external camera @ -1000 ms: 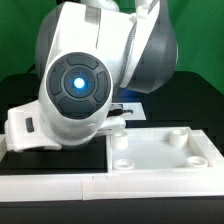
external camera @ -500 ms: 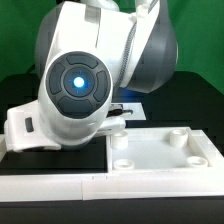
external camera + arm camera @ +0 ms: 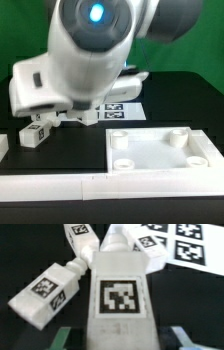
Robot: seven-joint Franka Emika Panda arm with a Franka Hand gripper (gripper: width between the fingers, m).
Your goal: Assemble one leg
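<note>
In the wrist view a white leg (image 3: 120, 294) with a square tag on its upper face lies lengthwise between my fingers. My gripper (image 3: 120, 339) is closed on it. The green fingertip (image 3: 62, 336) and the blue one (image 3: 182, 336) stand on either side of the leg. A second leg (image 3: 45, 291) lies tilted beside it, and two more (image 3: 82, 234) (image 3: 140, 243) lie beyond. In the exterior view the gripper (image 3: 78, 113) is mostly hidden under the wrist. Two legs show at that view's left.
The large flat white panel (image 3: 150, 158) with round corner sockets lies at the exterior view's right. The marker board (image 3: 118, 108) (image 3: 180, 238) lies behind the legs. A white block (image 3: 3, 143) sits at the left edge. A white rail (image 3: 60, 186) runs along the front.
The arm's body has swung up and away from the camera, so the legs at the exterior view's left and the marker board now show.
</note>
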